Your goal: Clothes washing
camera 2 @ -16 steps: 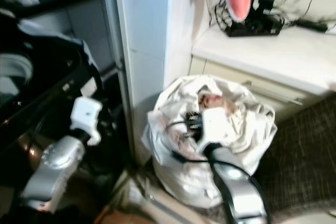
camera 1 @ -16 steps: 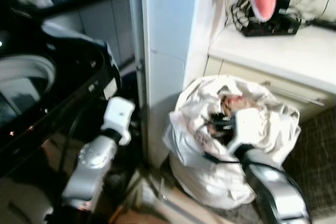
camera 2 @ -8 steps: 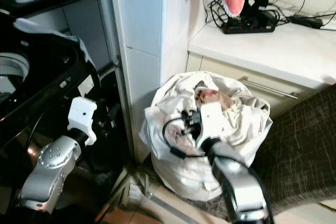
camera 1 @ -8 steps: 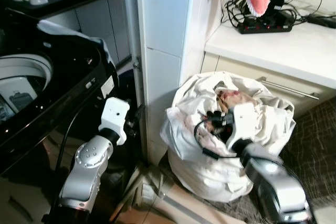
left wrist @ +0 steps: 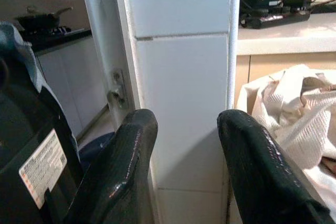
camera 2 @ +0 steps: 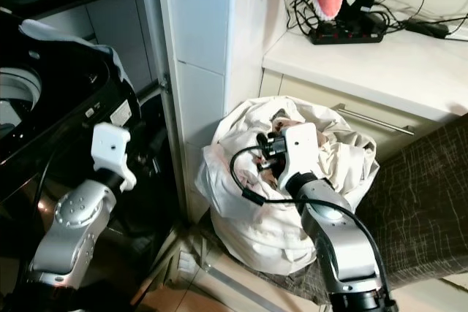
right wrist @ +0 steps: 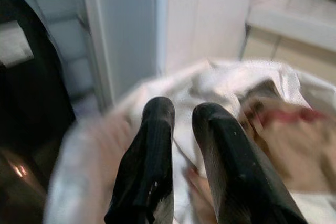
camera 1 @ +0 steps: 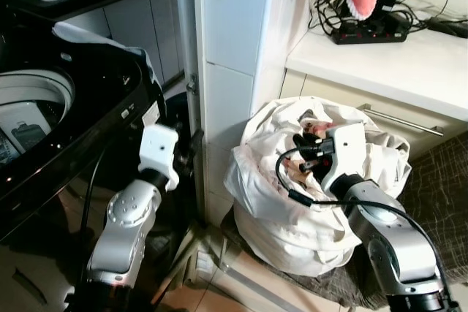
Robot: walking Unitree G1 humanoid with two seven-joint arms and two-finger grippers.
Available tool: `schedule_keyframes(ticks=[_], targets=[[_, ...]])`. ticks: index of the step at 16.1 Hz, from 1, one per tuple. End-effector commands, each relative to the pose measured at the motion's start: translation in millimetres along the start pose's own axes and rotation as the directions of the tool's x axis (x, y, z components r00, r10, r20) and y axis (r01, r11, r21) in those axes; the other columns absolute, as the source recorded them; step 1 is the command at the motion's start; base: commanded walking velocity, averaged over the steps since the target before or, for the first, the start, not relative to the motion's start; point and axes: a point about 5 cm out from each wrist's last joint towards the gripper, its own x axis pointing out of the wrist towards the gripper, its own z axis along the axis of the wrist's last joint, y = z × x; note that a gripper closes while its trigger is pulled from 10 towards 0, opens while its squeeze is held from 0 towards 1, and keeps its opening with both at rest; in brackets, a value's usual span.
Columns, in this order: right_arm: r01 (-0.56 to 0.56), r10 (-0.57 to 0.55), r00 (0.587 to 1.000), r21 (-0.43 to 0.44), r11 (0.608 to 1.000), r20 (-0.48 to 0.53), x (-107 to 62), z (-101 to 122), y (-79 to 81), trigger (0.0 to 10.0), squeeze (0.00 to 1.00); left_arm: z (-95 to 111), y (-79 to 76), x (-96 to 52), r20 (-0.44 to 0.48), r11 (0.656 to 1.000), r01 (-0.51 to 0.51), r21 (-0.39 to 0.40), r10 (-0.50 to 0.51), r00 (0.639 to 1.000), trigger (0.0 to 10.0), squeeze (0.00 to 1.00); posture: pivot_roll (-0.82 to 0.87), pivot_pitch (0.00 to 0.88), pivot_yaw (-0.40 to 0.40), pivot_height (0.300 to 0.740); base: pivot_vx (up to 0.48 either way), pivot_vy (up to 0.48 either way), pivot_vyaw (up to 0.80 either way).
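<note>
Laundry is at the pickup step: the right gripper [right wrist: 181, 116] hangs over the mouth of the bulging white cloth laundry bag [camera 1: 307, 217], which sits on the floor against the foot of the white tiled pillar [camera 1: 234, 56] and below the front edge of the white counter [camera 1: 395, 71]. Its two black fingers are nearly together with only a narrow gap, grasping nothing. Pinkish clothes [camera 1: 316, 126] show in the bag's opening. The left gripper [left wrist: 184, 145] is released, fingers spread, beside the black top-loading washing machine [camera 1: 73, 129]. Next, I judge, the right fingers should spread, dip into the opening and pinch a garment.
</note>
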Motion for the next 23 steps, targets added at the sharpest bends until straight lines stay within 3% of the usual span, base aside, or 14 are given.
schedule_keyframes(ticks=[1,2,7,9,14,18,20,23], targets=[[0.028,-0.028,0.998,0.000,1.000,-0.052,3.1,-3,-6.3,10.0,0.00,6,0.9,2.0,0.010,1.000,-0.006,-0.002,0.006,1.000,10.0,0.00,0.01,0.000,-0.015,0.740,0.000,0.000,0.00],[0.023,-0.020,0.998,0.059,0.998,-0.060,6.3,-1,-10.7,10.0,1.00,9,2.3,2.4,0.002,0.999,0.016,0.043,-0.016,1.000,10.0,0.00,0.01,0.000,-0.013,0.740,0.000,0.000,0.00],[0.087,-0.087,0.990,-0.005,0.996,-0.111,20.0,9,-40.3,10.0,1.00,24,4.4,-2.0,0.024,0.986,0.127,0.109,-0.130,0.991,10.0,0.00,0.02,0.000,-0.018,0.740,0.000,0.000,0.00],[0.099,-0.099,0.984,-0.010,0.995,-0.148,24.4,7,-50.0,10.0,1.00,22,4.7,0.6,0.002,0.989,0.122,0.083,-0.123,0.992,10.0,0.00,0.02,0.000,-0.016,0.740,0.000,0.000,0.00],[0.183,-0.190,0.966,-0.052,0.982,-0.178,32.9,8,-83.2,10.0,1.00,24,-16.3,0.1,-0.010,0.966,0.251,0.055,-0.251,0.968,10.0,0.00,0.03,0.000,-0.018,0.740,0.000,0.000,0.00],[0.198,-0.198,0.961,-0.024,0.980,-0.191,31.6,4,-98.4,10.0,1.00,24,-22.9,-5.2,-0.016,0.934,0.358,0.021,-0.357,0.934,10.0,0.00,0.02,0.000,-0.011,0.740,0.000,0.000,0.00],[0.179,-0.171,0.967,0.026,0.983,-0.188,34.6,1,-102.5,10.0,1.00,26,-25.4,-6.2,-0.009,0.919,0.393,0.013,-0.393,0.919,10.0,0.00,0.02,0.000,-0.007,0.740,0.000,0.000,0.00],[0.163,-0.152,0.959,0.024,0.986,-0.239,36.3,-6,-106.1,10.0,1.00,30,-27.9,-9.8,0.004,0.892,0.451,-0.016,-0.451,0.893,10.0,0.00,0.02,0.000,-0.006,0.740,0.000,0.000,0.00]])
